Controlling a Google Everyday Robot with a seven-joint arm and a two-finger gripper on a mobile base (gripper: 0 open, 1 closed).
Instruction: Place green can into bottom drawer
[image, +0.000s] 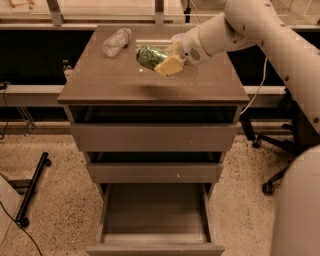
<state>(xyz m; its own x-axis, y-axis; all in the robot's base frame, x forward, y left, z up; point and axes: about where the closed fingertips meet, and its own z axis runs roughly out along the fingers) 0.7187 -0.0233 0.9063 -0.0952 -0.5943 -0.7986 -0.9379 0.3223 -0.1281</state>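
Dented green metal can (147, 56) | pinched by end effector (165, 58), held above brown cabinet surface (115, 82) | grasp done | remaining: lower into open grey-brown bottom drawer (155, 212), release

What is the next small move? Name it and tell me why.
Probably carry the green can forward past the front edge of the cabinet top before lowering it. The tool grips the can above that top, around its middle, while the bottom drawer stands pulled open and empty, well below and nearer the camera.
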